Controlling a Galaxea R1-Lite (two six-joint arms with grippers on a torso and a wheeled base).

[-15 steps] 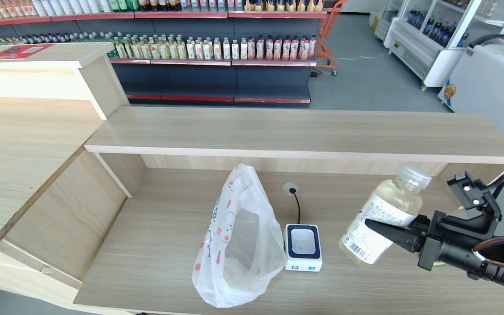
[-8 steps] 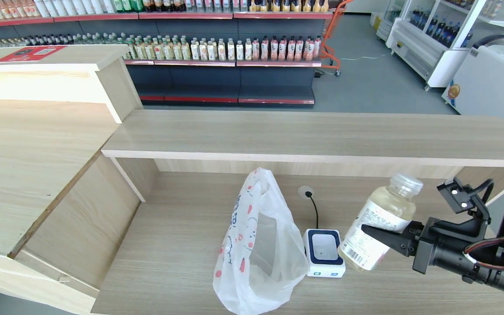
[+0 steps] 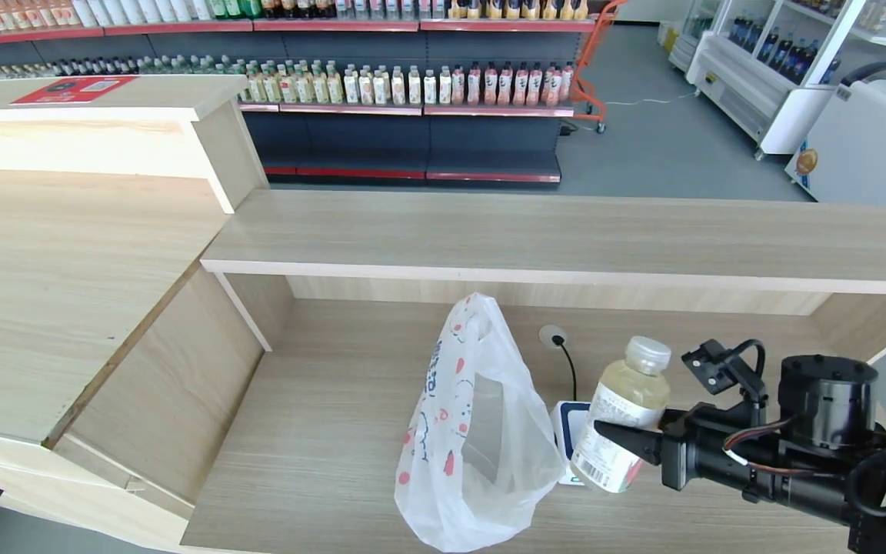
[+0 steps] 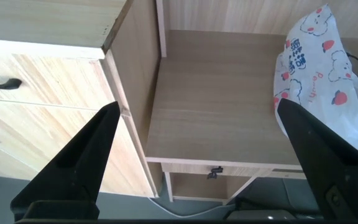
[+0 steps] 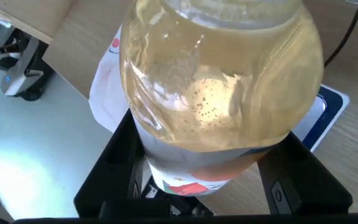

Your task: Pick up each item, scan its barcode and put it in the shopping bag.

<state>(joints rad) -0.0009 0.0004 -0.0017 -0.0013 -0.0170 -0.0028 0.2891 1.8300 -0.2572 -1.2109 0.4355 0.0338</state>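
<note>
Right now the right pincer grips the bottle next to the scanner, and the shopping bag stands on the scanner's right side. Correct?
Not quite. The shopping bag stands on the left of the scanner, not its right, as the head view shows. The rest holds: the right pincer grips the bottle next to the scanner.

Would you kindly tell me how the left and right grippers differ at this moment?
The left gripper is wide open and empty; the right gripper is shut on the bottle. The right gripper holds its load at the scanner, while the left gripper faces bare counter beside the shopping bag. Both have black fingers.
</note>
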